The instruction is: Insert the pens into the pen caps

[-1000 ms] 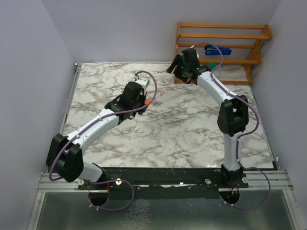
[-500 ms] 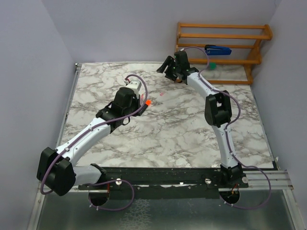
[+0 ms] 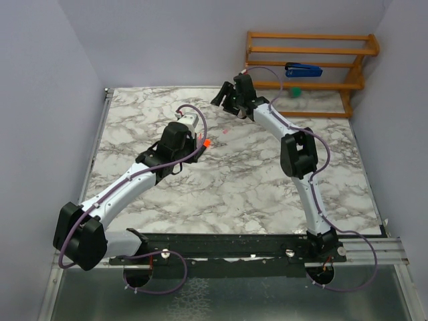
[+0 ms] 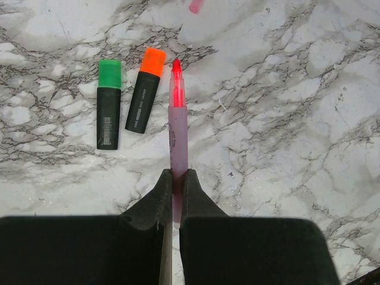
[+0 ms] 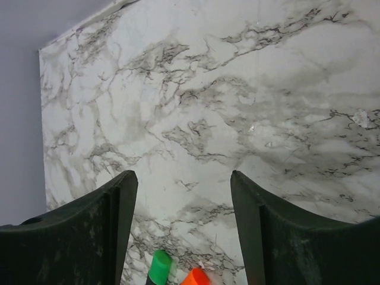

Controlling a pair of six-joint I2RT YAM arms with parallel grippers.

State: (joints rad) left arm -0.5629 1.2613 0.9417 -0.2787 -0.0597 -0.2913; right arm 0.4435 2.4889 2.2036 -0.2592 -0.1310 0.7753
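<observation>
Left gripper (image 4: 176,175) is pinching the slim pink pen (image 4: 177,136) while the right gripper (image 5: 183,178) is hanging open over the marble table (image 4: 285,89).

The left jaws are closing tight on the pink pen's rear end, and its bare red tip is pointing away from the wrist, just above the tabletop. Two black markers are lying just left of that tip, side by side but apart: one with a green end (image 4: 108,113), one with an orange end (image 4: 143,98) nearer the pen. A small pink piece (image 4: 195,6) is sitting at the far edge of the left wrist view, too cropped to identify. The right fingers are standing wide with nothing between them; the green and orange ends are showing below them. A blue stapler (image 3: 304,67) is resting on the wooden rack (image 3: 311,50).
</observation>
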